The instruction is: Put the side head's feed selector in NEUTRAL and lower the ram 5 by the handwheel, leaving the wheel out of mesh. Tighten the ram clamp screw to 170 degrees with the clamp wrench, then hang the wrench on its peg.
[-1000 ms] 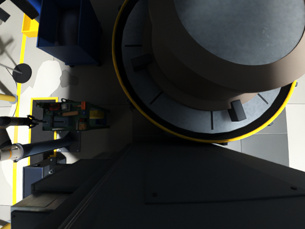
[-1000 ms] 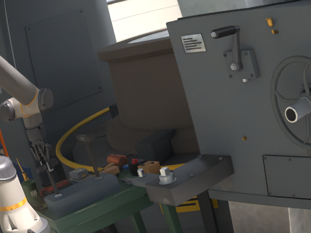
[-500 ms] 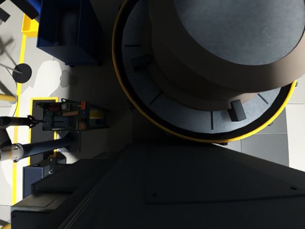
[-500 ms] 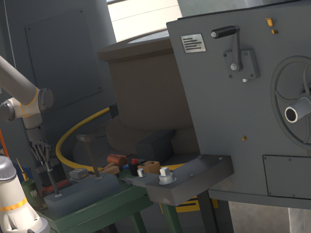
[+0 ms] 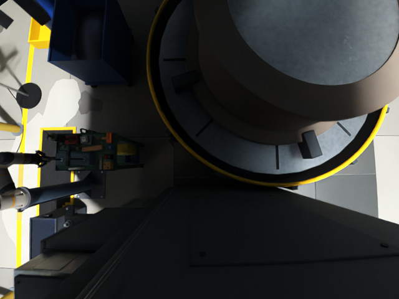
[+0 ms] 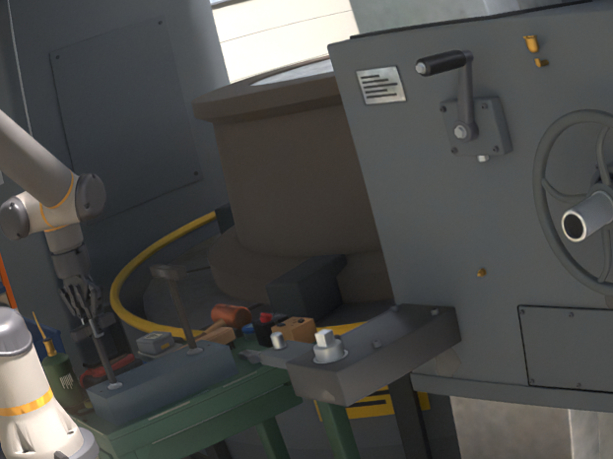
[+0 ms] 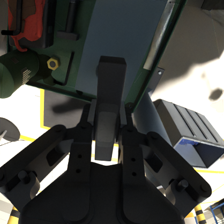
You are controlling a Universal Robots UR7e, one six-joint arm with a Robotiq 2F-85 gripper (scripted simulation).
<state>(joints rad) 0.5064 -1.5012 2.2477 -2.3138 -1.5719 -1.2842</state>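
Observation:
The clamp wrench's crossbar [image 7: 109,112] is partly hidden between my fingers; the wrench [image 6: 99,341] stands upright in the grey block [image 6: 158,378] on the green bench and is gripped at its top by my closed gripper [image 6: 88,316] [image 7: 107,126] [image 5: 45,158]. A second T-handled wrench [image 6: 175,301] stands further along the same block. To the right, the ram clamp screw [image 6: 327,346] sits on a grey ledge of the side head. The feed selector lever [image 6: 457,94] points up, and the handwheel [image 6: 581,207] is at the right edge.
The green bench edge [image 6: 208,420] runs under the block, with an oil can [image 6: 57,366], a copper mallet [image 6: 228,316] and small boxes [image 6: 292,329] on it. The big turntable with its yellow rim [image 5: 257,96] lies beyond. A blue bin [image 7: 193,134] sits on the floor below.

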